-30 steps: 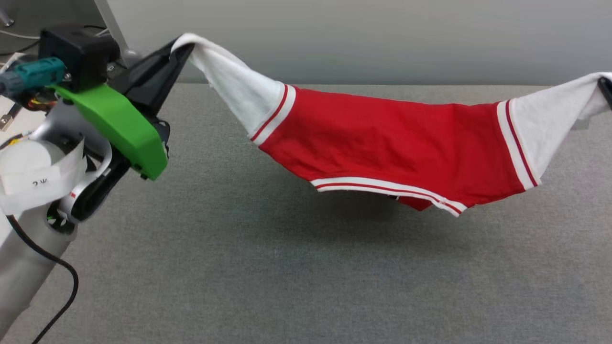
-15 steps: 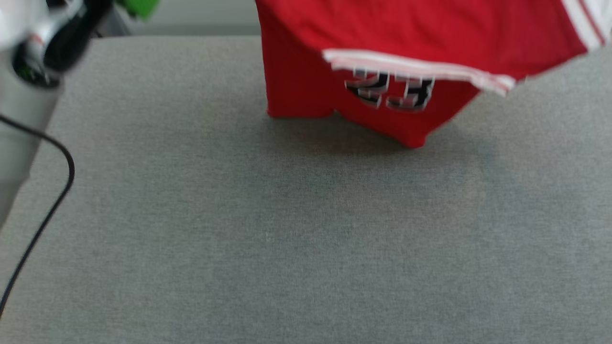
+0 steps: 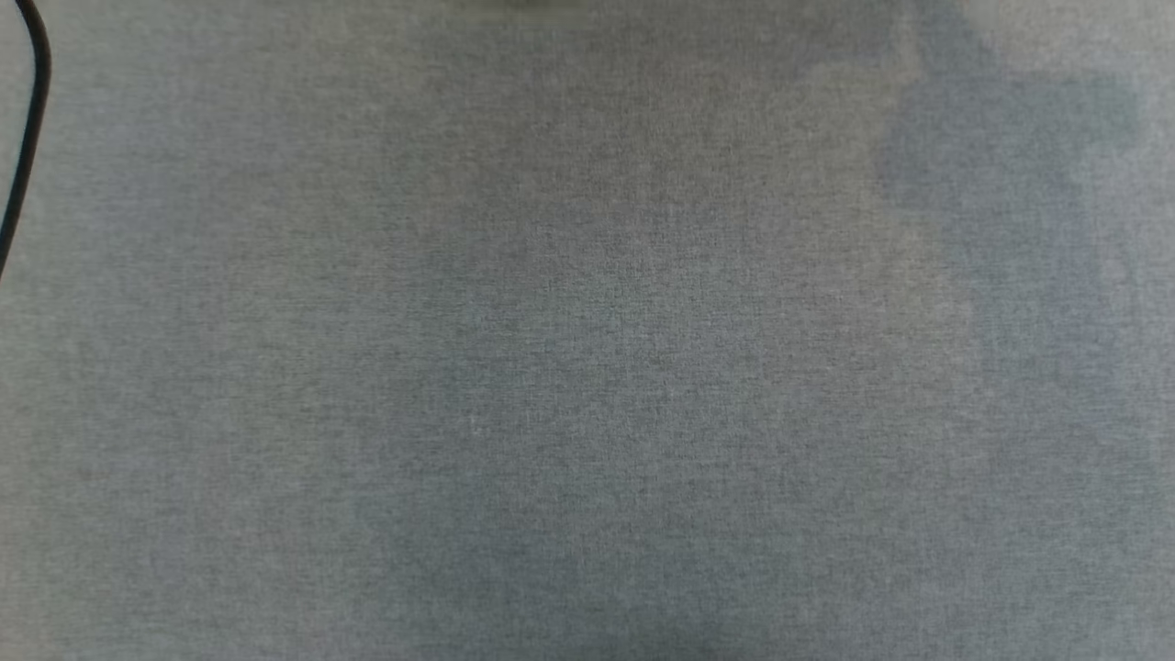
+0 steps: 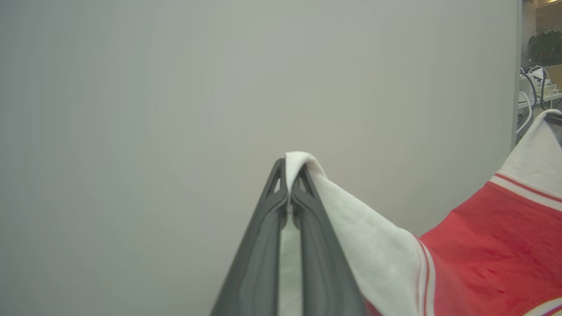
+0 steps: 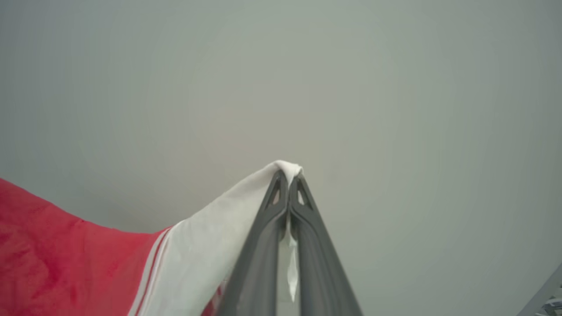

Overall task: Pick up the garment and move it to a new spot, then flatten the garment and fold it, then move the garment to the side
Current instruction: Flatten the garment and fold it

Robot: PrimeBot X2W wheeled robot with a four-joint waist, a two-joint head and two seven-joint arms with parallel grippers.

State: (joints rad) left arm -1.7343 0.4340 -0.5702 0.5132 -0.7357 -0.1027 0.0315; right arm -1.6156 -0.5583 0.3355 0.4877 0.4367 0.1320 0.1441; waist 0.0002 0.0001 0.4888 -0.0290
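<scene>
Your left pincer (image 4: 290, 175) is clamping shut on one white sleeve (image 4: 364, 245) of the garment (image 4: 483, 254), and your right pincer (image 5: 288, 182) is gripping the other sleeve (image 5: 206, 254) the same way, so the jersey is stretching between them in front of a plain pale wall (image 4: 131, 131). Its red body is running off the edges of both wrist views, leaving the lower part cut off. The head view is looking down on the grey worktop (image 3: 587, 367), with a black cable (image 3: 32, 119) crossing the upper left corner.
</scene>
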